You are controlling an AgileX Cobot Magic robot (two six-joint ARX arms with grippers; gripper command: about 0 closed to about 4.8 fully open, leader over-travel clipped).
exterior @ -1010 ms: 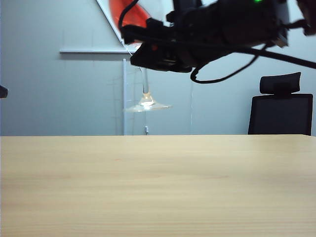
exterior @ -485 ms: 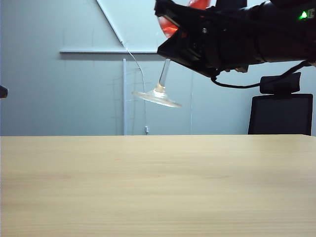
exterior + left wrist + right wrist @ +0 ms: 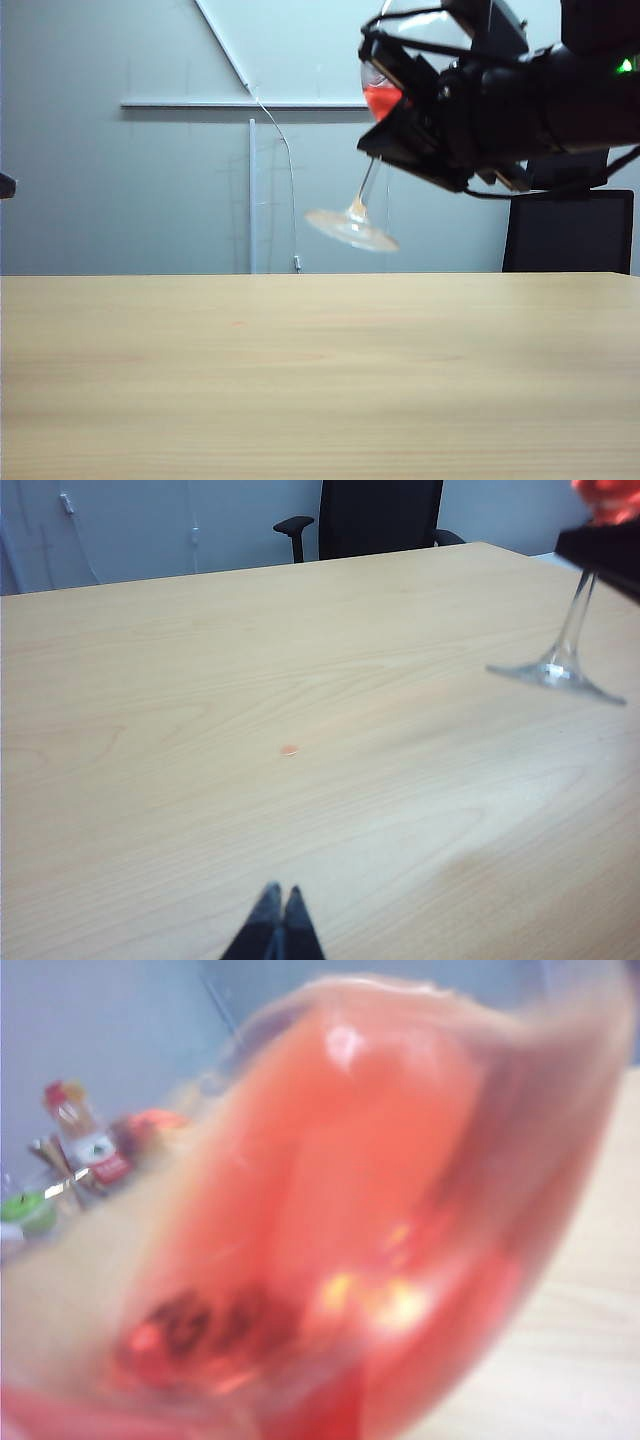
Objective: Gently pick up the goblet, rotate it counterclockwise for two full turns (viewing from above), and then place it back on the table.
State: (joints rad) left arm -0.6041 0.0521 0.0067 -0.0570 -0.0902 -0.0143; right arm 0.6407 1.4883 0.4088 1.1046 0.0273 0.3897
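Goblet (image 3: 372, 150) clamped at the stem by the right gripper (image 3: 415, 125) — lifted clear of the table (image 3: 320, 380), above its far edge toward the right, tilted, foot swung lower left, red-orange liquid pooled in the bowl. Fills the right wrist view as a red blur. Left gripper (image 3: 278, 920) clenched, empty — low over the table's near part, well apart from the goblet.

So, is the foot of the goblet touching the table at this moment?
Apart. In the exterior view the goblet hangs tilted from the right gripper, grey wall visible between its foot and the table. The left gripper is idle.
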